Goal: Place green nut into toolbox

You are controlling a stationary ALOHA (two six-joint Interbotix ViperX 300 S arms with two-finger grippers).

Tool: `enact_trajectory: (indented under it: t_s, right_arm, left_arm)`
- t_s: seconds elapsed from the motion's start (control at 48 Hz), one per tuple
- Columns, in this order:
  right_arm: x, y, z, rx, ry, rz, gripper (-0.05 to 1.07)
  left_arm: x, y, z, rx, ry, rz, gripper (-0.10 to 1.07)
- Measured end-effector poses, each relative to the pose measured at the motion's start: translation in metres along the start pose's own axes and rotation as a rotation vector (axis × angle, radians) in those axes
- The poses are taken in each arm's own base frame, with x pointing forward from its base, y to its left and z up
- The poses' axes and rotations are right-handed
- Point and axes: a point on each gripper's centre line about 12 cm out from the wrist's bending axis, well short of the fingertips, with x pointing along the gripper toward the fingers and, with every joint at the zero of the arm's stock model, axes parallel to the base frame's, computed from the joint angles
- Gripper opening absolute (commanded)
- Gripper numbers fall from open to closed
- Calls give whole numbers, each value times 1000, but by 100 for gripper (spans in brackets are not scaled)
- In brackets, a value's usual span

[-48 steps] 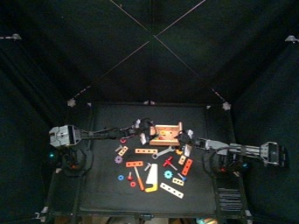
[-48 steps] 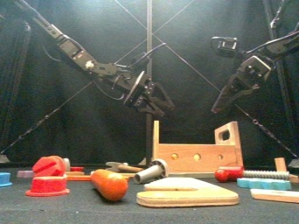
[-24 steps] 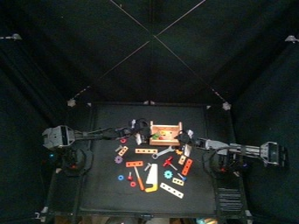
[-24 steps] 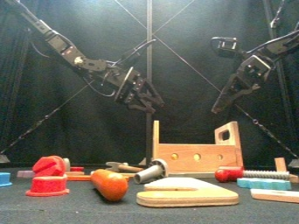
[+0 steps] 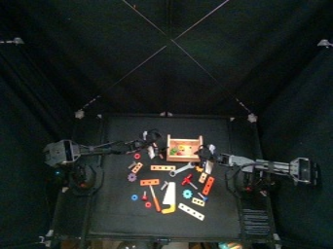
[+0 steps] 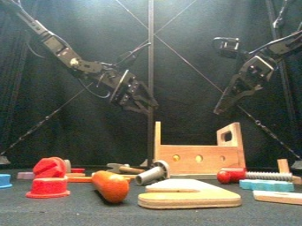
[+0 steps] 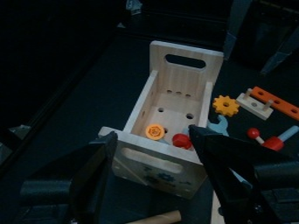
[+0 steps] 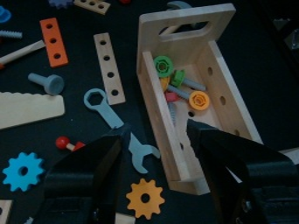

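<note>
- The green nut (image 8: 163, 64) lies inside the toolbox (image 8: 222, 131), near the end wall that has the handle slot, in the upper middle of the right wrist picture.
- Beside the green nut, on the floor of the box, there are an orange nut (image 8: 200, 101), a yellow piece and a red piece, close together.
- In the left wrist picture the toolbox (image 7: 193, 72) stands in the middle of the frame, and an orange round piece (image 7: 155, 131) and a red piece (image 7: 181, 139) show on its floor.
- The left gripper (image 6: 138, 93) hangs in the air in the left half of the front picture, above the box and not touching it; its jaws stand wide apart and hold nothing.
- The right gripper (image 6: 242, 85) hangs in the upper right of the front picture, also above the box; its jaws are apart and empty.
- In the top picture the toolbox (image 5: 186, 148) is in the middle of the table (image 5: 117, 126), between the two arms.
- On the table around the box lie a saw (image 8: 30, 108), a blue wrench (image 8: 100, 101), an orange gear (image 8: 145, 198) and a blue gear (image 8: 23, 171).
</note>
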Motion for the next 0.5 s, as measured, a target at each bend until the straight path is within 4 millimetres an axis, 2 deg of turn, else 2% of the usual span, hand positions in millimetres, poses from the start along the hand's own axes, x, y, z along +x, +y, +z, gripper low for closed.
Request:
enact_trajectory:
  t_s: [0.5]
  right_arm:
    - [0, 0, 0, -19, 1, -1, 89]
  left_arm:
    - [-9, 0, -15, -4, 34, 1, 99]
